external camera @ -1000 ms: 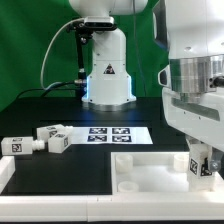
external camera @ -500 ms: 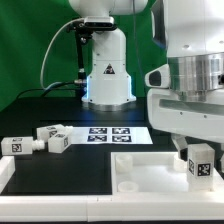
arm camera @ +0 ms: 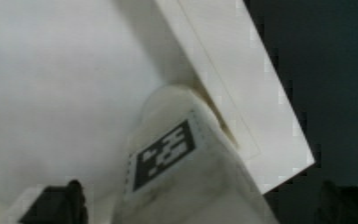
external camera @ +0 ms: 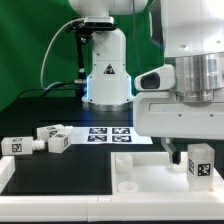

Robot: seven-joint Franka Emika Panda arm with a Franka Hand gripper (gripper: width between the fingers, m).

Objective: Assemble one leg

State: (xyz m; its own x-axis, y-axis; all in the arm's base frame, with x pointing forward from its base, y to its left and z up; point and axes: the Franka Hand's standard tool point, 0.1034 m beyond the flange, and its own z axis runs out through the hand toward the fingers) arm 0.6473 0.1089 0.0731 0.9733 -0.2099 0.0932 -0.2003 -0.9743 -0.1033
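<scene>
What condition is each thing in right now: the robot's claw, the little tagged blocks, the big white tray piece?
gripper: above the tray's right part, mostly hidden; open or shut cannot be told.
leg: upright at the tray's right end, tag facing the camera, under the gripper.
loose legs: lying on the table at the exterior view's left, untouched.
tray-like piece: flat on the table, rim up.
marker board: flat on the table.

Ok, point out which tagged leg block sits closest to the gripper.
The leg standing on the white tray-like piece at the exterior view's right; the other legs lie far left.
</scene>
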